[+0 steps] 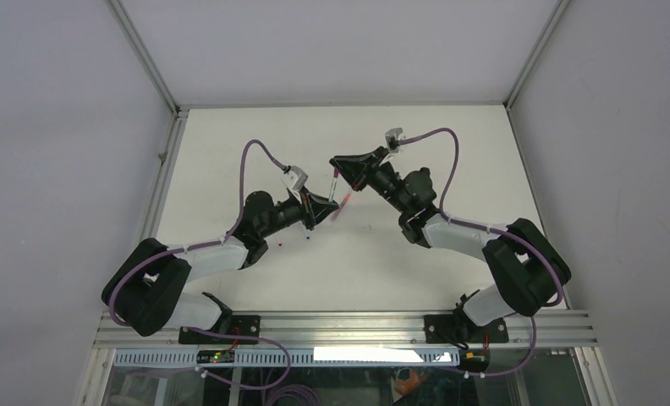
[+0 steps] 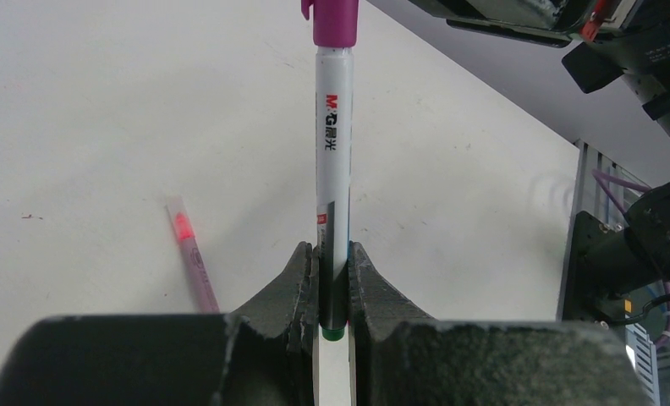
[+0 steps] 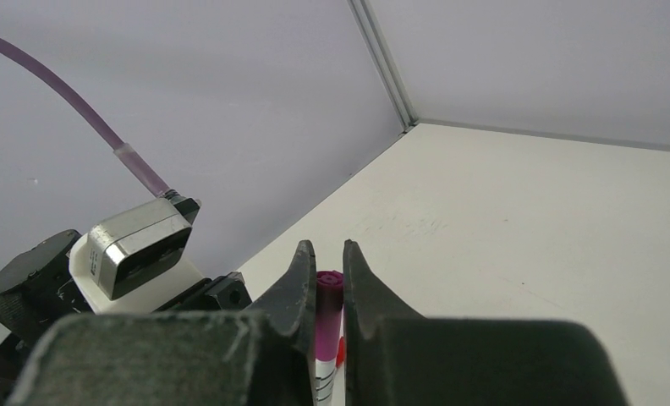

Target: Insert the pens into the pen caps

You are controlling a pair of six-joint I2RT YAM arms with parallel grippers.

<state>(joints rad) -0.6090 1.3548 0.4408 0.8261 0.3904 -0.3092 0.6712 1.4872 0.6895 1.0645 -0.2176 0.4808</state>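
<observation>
A white pen with a green rear tip stands out from between the jaws of my left gripper, which is shut on its lower barrel. A magenta pen cap sits over the pen's far end. My right gripper is shut on that magenta cap, with the white barrel showing below it. In the top view the pen bridges the left gripper and the right gripper above mid-table. A pink pen lies loose on the table.
Two white pens, one with a red end and one with a blue end, lie on the white table beside the left forearm. Grey walls enclose the table on three sides. The left wrist camera is close to the right fingers.
</observation>
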